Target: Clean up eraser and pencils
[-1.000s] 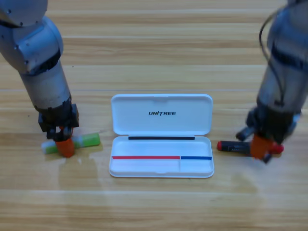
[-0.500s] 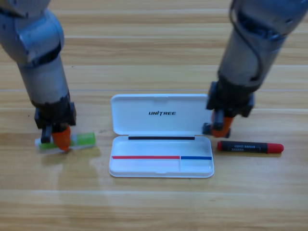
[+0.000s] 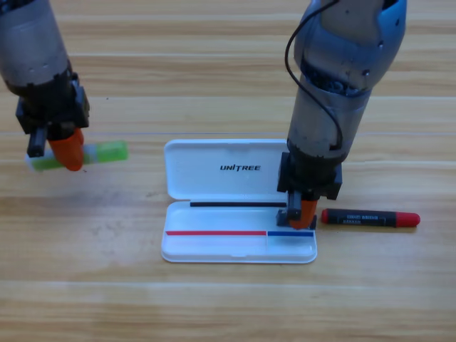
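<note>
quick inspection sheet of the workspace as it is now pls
surface: wooden table, plank grain.
job's things: green pencil lifted in the left hand; black pencil with red ends lying right of the open white case; dark eraser in the right hand.
clutter: nothing seen.
grippers: left hand shut on the green pencil, left of the case; right hand pointing down over the case's right end, holding the eraser.
cables: black cable looping along the right arm.
surroundings: nothing seen.

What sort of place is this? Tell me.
Likely a robot lab's desk setup: a wooden table, an open white UNITREE case, a black pencil, and two arms, the left gripper holding a green pencil.
</note>
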Motion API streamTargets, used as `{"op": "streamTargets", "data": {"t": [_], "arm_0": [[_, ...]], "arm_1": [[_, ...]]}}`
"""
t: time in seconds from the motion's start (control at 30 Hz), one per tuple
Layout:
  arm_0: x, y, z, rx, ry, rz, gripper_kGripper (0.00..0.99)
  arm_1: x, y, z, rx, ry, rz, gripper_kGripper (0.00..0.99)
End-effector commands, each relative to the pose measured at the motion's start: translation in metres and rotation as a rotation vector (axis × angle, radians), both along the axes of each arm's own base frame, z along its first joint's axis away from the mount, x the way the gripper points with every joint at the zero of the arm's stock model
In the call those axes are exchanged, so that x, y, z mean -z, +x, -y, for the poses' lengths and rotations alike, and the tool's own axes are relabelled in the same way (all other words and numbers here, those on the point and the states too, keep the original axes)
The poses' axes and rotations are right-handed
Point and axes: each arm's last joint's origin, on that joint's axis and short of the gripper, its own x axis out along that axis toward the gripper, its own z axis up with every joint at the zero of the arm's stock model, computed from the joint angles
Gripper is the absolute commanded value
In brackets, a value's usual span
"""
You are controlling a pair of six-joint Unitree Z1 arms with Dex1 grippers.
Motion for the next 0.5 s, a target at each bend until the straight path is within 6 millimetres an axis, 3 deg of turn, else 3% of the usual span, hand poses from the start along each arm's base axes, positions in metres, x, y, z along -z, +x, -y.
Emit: {"op": "streamTargets", "data": {"t": [0.03,0.27,0.4,0.5], "arm_0": [[-0.008,-0.011,0.009,0.022,0.010,0.000,0.000],[-0.021,-0.017,0.009,0.008,0.003,0.014,0.000],[-0.021,-0.017,0.011,0.006,0.003,0.013,0.000],[-0.021,-0.018,0.012,0.006,0.003,0.011,0.000]], "arm_1": [[0.032,-0.013,-0.017,-0.051,-0.051,-0.070,0.000],[0.046,-0.010,-0.018,-0.049,-0.078,-0.089,0.000],[0.045,-0.011,-0.017,-0.046,-0.078,-0.089,0.193],[0.039,-0.012,-0.014,-0.048,-0.070,-0.083,0.506]]}}
